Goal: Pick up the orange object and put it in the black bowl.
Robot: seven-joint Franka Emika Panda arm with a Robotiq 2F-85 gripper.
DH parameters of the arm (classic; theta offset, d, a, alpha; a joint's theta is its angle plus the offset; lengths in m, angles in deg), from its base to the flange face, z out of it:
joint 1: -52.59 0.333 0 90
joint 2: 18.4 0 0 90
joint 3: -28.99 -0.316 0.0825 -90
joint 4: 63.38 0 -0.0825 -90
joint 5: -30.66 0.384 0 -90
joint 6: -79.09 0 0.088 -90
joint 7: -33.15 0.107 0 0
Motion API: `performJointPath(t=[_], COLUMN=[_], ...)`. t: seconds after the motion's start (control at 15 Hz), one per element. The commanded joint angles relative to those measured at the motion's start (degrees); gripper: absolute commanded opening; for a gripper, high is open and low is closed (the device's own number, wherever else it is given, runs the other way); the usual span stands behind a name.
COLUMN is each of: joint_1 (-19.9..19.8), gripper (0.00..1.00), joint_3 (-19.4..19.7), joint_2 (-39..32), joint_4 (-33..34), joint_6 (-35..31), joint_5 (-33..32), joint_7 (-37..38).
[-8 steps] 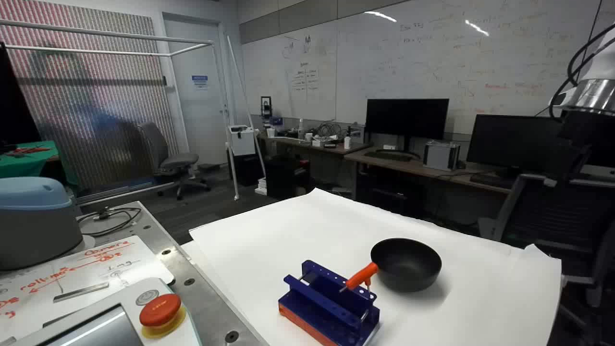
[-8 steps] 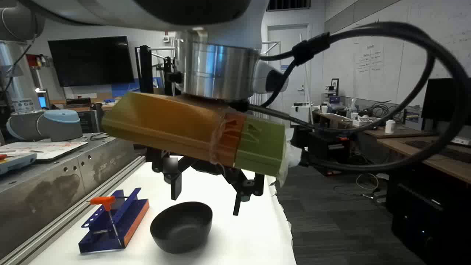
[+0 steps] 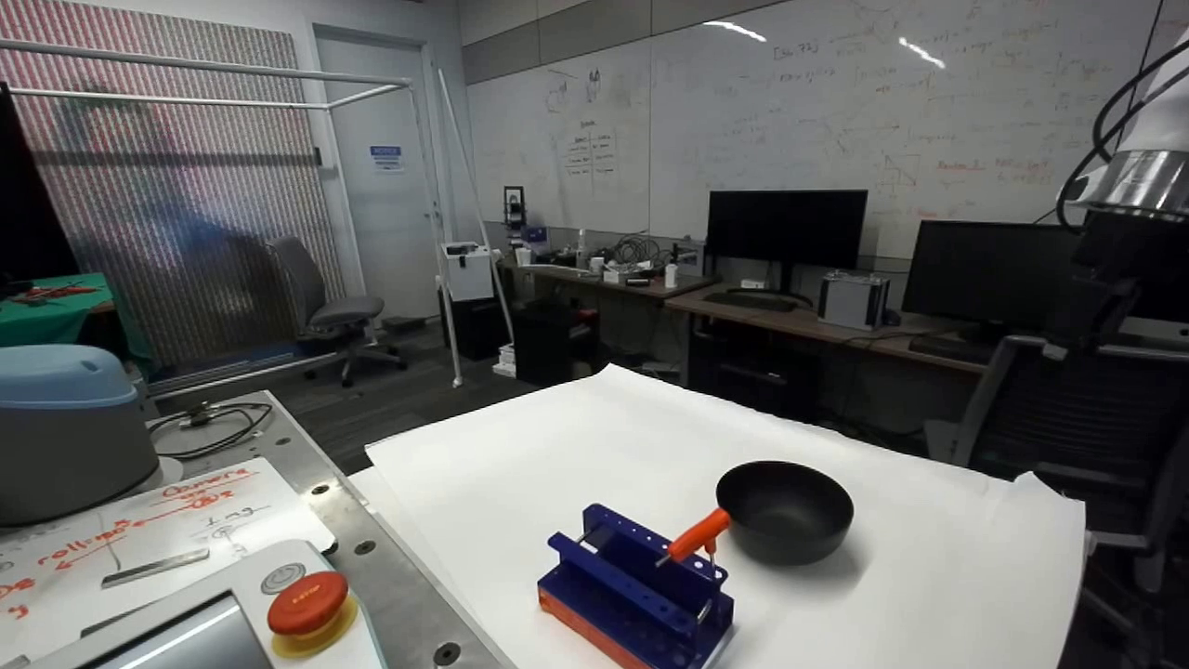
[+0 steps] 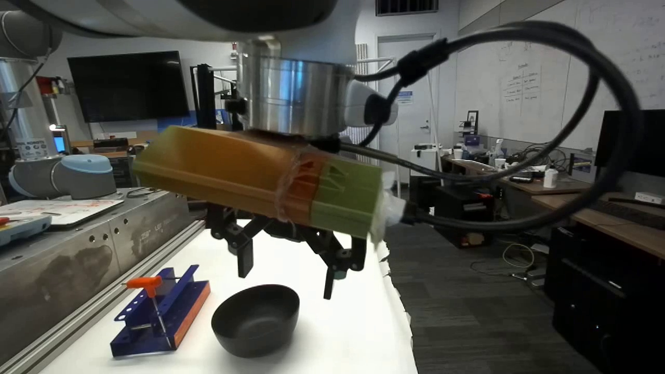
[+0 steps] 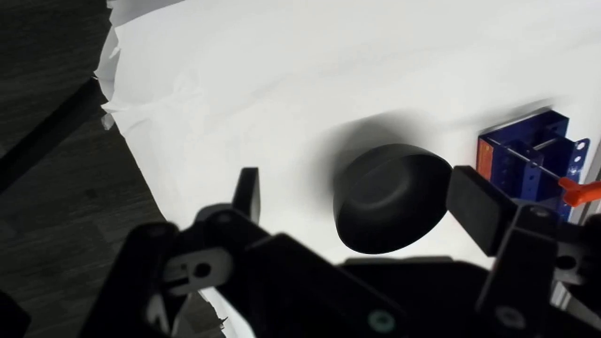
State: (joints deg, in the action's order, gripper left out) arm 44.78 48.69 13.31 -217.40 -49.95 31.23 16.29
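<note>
step: approach to the pick, i'd say, nothing grasped yet. my hand is spread wide, holding nothing, hanging over the white surface. the orange-handled tool, which i take for the orange object, stands slanted at the blue rack, handle up, metal shaft down; can't tell how the shaft is seated. black bowl sits just beside the rack, not touching, nothing in it; in the wrist view it shows below the gap of my hand, tool at the right edge. next move likely calls for crossing past the bowl, lining up on the handle, coming down, squeezing, then lifting high enough for the shaft to clear. in the way: bowl rim maybe on the route, rack walls close by the handle. rack could drag along if the shaft binds, and a tool that long may tip out of the bowl. also around: red e-stop button, dark monitor, both well apart from the route.
</note>
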Motion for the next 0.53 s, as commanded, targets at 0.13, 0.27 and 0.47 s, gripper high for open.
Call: performJointPath(t=[0.13,0.27,0.47], joint_1=[-5.7,-6.1,-1.8], gripper=[1.00,1.00,1.00], joint_3=[-23.8,-33.5,-39.8], joint_2=[-4.5,-7.2,-14.5], joint_4=[0.6,2.3,6.9], joint_6=[-7.3,-6.9,-5.3], joint_5=[-4.4,-9.1,-18.9], joint_7=[24.4,34.0,44.9])
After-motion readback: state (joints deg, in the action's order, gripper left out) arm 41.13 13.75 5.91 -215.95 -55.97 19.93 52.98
